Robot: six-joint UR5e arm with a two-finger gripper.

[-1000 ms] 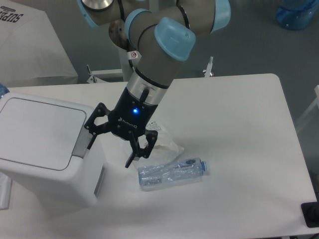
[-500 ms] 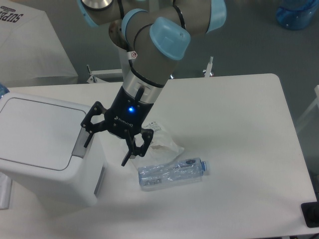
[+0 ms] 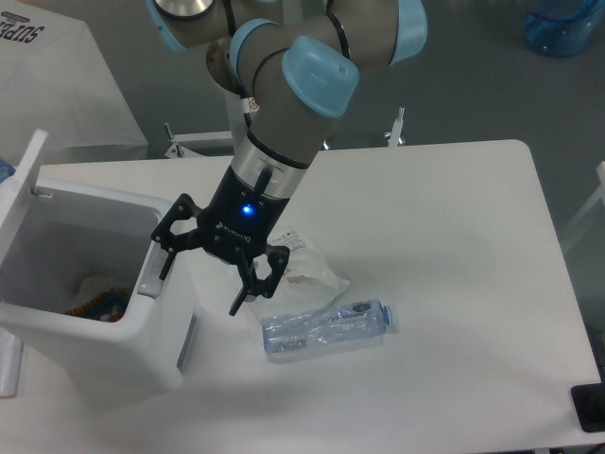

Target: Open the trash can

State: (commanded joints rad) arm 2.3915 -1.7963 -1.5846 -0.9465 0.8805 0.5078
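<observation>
the trash can [image 3: 113,331] stands at the near left of the table [image 3: 454,246] with its lid [image 3: 23,175] swung up at the far left side, showing coloured rubbish inside. the gripper [image 3: 201,282] hangs just right of the can's grey push-button tab [image 3: 154,270], jaws spread apart and holding nothing, one finger at the tab. a clear plastic bottle [image 3: 326,329] lies on its side to the right, with a crumpled plastic bag [image 3: 304,268] just beyond it.

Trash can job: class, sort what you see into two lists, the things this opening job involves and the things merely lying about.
Belongs to the job:
- trash can, lid up, some rubbish visible inside
- its grey push-button tab
- gripper, open, one finger by the tab

Just lying about:
- clear plastic bottle on its side
- crumpled plastic bag
</observation>
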